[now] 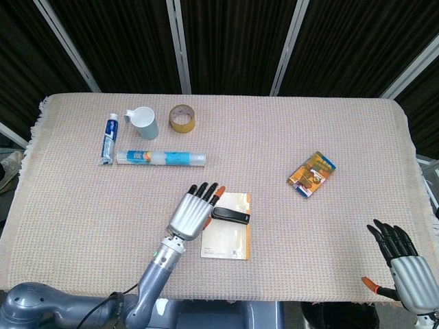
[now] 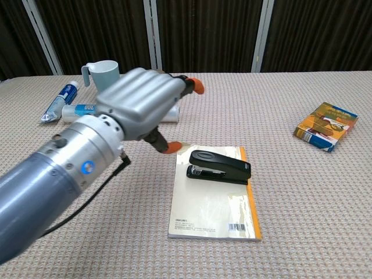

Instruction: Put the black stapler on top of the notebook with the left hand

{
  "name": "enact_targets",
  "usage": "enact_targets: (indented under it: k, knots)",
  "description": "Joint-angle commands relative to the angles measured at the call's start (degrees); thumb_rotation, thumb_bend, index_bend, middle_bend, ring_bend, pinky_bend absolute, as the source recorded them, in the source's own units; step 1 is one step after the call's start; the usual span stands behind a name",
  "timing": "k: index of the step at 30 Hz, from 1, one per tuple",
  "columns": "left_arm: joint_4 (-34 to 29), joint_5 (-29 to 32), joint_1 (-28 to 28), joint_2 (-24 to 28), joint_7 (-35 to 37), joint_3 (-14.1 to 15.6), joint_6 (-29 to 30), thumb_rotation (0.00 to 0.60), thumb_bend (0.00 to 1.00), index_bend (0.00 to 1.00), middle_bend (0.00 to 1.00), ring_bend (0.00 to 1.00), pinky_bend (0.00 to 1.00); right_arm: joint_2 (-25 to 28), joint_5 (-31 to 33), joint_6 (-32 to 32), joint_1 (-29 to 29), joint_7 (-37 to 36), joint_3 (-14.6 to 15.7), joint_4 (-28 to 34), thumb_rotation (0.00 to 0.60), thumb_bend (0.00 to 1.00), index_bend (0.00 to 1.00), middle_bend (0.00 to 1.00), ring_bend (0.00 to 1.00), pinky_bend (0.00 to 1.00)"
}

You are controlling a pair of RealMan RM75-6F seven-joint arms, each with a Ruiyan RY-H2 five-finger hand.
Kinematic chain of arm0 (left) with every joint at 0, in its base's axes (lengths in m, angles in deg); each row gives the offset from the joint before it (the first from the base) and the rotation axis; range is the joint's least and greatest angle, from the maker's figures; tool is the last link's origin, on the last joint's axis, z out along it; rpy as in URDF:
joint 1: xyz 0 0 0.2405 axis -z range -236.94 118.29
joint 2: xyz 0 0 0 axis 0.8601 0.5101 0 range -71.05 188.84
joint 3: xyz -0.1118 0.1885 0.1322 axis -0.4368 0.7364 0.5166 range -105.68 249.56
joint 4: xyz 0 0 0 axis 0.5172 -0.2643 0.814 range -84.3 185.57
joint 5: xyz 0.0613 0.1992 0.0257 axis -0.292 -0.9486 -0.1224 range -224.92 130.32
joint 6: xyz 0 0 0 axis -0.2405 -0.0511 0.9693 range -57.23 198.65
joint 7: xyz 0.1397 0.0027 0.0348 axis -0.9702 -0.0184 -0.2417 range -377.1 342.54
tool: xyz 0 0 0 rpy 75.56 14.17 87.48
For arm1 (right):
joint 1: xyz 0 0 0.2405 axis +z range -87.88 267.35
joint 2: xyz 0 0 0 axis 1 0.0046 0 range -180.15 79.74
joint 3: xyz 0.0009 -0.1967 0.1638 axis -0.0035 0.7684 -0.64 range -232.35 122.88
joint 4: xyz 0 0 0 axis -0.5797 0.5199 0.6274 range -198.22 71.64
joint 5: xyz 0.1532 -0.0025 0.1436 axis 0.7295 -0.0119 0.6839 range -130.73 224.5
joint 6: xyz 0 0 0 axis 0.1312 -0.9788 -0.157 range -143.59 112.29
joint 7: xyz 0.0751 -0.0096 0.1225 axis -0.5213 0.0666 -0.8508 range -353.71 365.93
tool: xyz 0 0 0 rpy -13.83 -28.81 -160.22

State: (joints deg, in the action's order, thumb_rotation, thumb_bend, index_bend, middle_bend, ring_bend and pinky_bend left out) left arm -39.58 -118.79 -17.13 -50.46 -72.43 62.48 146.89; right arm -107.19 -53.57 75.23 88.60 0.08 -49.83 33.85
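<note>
The black stapler (image 1: 230, 216) (image 2: 219, 166) lies flat across the upper part of the notebook (image 1: 227, 240) (image 2: 214, 207), a pale cover with an orange right edge. My left hand (image 1: 191, 214) (image 2: 136, 102) hovers to the left of the notebook, fingers spread, holding nothing and clear of the stapler. My right hand (image 1: 401, 262) rests at the lower right corner in the head view, off the table, fingers extended and empty.
At the back left stand a light blue mug (image 1: 145, 123), a tape roll (image 1: 182, 117), a toothpaste tube (image 1: 109, 138) and a long cylindrical roll (image 1: 162, 159). A small orange box (image 1: 312, 174) lies at the right.
</note>
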Motion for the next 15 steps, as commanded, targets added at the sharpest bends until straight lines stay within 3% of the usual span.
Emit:
enact_targets:
  k: [1, 11, 15]
  knots:
    - [-4.67, -2.85, -5.02, 6.6, -2.33, 4.3, 5.82, 0.6, 0.21, 0.14, 0.1, 0.12, 0.29, -0.1, -0.26, 0.48, -0.19, 0.36, -0.07, -0.11, 0.6, 0.08, 0.0, 0.0, 0.0, 0.0]
    - [-13.48, -9.24, -22.64, 23.65, 3.77, 16.12, 25.58, 0.6, 0.22, 0.11, 0.01, 0.03, 0.23, -1.5, 1.17, 0.69, -0.92, 4.27, -0.68, 0.14, 0.6, 0.08, 0.0, 0.0, 0.0, 0.0]
    - [-15.7, -7.49, -28.14, 28.46, 6.98, 19.08, 28.65, 0.6, 0.23, 0.09, 0.0, 0.01, 0.23, -2.31, 1.63, -0.21, -1.03, 6.75, -0.55, 0.46, 0.6, 0.08, 0.0, 0.0, 0.0, 0.0]
